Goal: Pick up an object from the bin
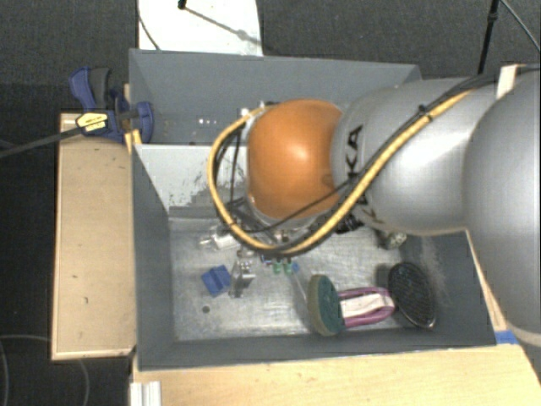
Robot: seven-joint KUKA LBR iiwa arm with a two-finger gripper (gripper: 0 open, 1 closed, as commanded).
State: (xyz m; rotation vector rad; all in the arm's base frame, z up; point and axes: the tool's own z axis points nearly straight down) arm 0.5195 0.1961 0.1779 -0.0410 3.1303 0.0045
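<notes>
Pincer point(243, 279) low over bin point(157, 252) floor, left of centre; whether it's spread or closed, can't tell. Small blue block point(215, 280) just beside it, on its left. Green disc point(325, 304), black round piece point(412, 294) well right.

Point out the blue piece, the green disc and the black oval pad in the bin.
blue piece point(215, 280): camera view, on its middle.
green disc point(325, 305): camera view, on its round face.
black oval pad point(412, 294): camera view, middle of its top.
</notes>
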